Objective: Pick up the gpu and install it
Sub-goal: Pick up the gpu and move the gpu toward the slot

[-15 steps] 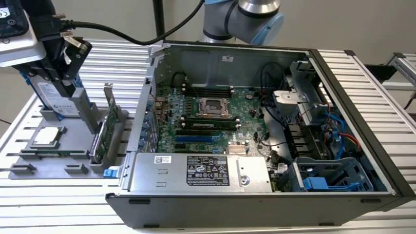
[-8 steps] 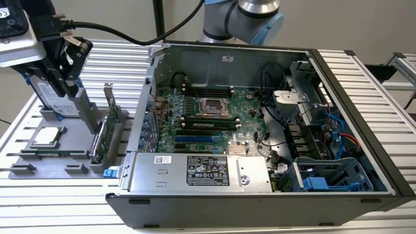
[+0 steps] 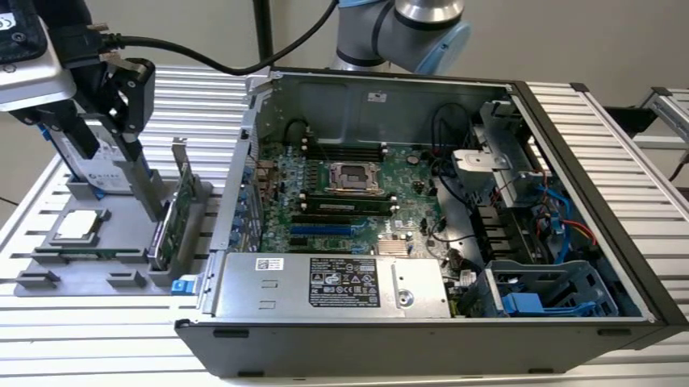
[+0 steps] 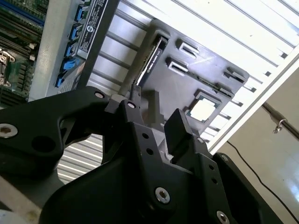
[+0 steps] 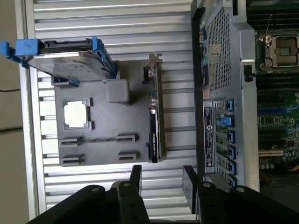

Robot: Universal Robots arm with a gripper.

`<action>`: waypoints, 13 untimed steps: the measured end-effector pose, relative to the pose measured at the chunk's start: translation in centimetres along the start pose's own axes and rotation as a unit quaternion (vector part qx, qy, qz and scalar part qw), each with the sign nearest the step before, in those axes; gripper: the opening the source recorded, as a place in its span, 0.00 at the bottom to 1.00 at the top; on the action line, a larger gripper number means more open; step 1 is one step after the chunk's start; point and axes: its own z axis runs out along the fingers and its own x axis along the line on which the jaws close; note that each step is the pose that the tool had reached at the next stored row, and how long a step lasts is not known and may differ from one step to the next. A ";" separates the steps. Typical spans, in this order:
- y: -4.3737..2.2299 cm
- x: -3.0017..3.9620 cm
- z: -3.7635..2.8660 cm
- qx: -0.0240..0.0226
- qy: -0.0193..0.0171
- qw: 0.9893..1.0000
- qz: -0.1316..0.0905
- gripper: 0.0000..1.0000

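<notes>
The end effector (image 5: 161,175) is open, its two black fingers (image 5: 188,183) standing well apart with nothing between them; bare ribbed metal of the surface (image 5: 93,23) shows through the gap. In the exterior view it hangs over the grey tray (image 3: 119,242) at the exterior view's left, beside the open computer case (image 3: 344,109).

The graphics card (image 5: 154,126) stands on its long edge in a slot along the side of the tray nearest the case, with its silver bracket at one end. It is not held and not touched; in both wrist views the fingertips stop short of it. In the exterior view the card's green board (image 3: 177,211) faces the case wall.

A silver hard drive (image 5: 65,63) with blue rails stands tilted at the far end of the tray, and a square processor chip (image 5: 76,114) lies flat in its own recess. One pair of the other small slots in the tray holds a thin green memory stick; the other pair holds nothing.

Inside the case lies the green motherboard (image 3: 356,185), with a grey power supply (image 3: 334,286) along the near wall.
</notes>
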 end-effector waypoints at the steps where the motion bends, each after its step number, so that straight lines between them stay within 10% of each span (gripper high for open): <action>1: -0.01 0.00 0.00 0.000 0.000 1.000 0.000 1.00; 13: -0.05 0.01 0.29 0.000 0.000 1.000 0.000 1.00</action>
